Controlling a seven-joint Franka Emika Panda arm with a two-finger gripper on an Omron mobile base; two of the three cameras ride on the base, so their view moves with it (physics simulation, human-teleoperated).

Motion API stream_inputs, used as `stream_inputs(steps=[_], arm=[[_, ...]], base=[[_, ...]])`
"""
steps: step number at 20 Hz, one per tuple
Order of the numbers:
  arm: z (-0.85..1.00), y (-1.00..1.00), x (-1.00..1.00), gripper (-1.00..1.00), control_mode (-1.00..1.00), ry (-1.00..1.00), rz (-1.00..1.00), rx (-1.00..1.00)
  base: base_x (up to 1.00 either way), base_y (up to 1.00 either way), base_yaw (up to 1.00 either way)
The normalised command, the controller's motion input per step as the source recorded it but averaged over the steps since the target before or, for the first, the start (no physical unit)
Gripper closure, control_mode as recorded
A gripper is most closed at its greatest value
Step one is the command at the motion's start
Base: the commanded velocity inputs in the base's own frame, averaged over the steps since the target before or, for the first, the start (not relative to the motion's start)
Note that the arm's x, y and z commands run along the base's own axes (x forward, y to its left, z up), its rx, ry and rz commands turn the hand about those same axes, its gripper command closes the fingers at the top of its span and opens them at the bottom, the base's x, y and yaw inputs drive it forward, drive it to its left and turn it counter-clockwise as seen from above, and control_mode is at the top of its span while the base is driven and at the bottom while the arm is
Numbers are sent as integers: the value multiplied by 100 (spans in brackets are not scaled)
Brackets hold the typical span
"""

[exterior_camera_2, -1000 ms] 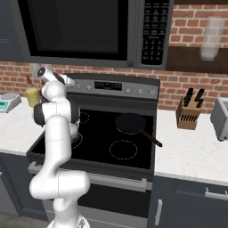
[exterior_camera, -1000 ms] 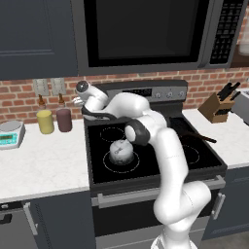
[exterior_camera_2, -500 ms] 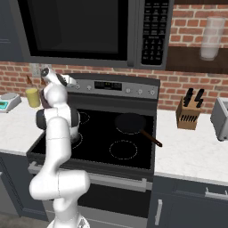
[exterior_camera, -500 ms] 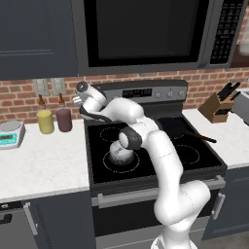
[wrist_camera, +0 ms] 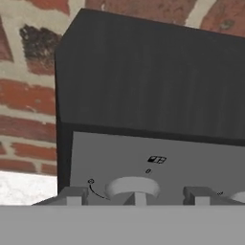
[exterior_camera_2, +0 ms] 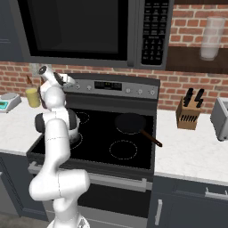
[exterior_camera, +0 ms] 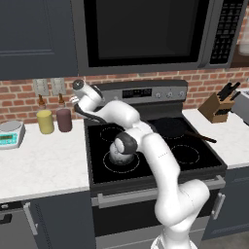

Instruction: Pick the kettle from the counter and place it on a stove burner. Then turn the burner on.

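Your kettle (exterior_camera: 118, 151) is sitting on the stove burner (exterior_camera: 121, 160), the front left ring of the black cooktop (exterior_camera: 194, 138), partly hidden behind the arm's dark elbow joint. From the right base view you can just see it peeking out beside the arm (exterior_camera_2: 75, 129).

The tool (exterior_camera: 74, 100) is up at the left end of the stove's back control panel (exterior_camera: 146, 92). In the hand view you've got one pale round knob (wrist_camera: 132, 188) right between the two fingertips (wrist_camera: 72, 194), which sit either side of it with a gap. Looks spread apart, not pinching anything, though I can't tell if the tips touch the knob.

Count-wise: two jars on the table (exterior_camera: 39, 160) left of the stove, one yellow jar (exterior_camera: 44, 121) and one maroon jar (exterior_camera: 63, 119), standing just beside each other. One scale (exterior_camera: 9, 133) further left. One black pan (exterior_camera_2: 131, 122) on the back right ring, one knife block (exterior_camera_2: 189, 114) on the right table.
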Motion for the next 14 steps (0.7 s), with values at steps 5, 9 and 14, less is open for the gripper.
stream_inputs(steps=[5, 9, 14], arm=[[-7, 0, 3, 100, -100, -6, 0, 0], [-5, 0, 0, 100, -100, -8, 0, 0], [0, 0, 0, 100, -100, -14, 1, 0]], base=[[0, 0, 0], [0, 0, 0], [0, 0, 0]])
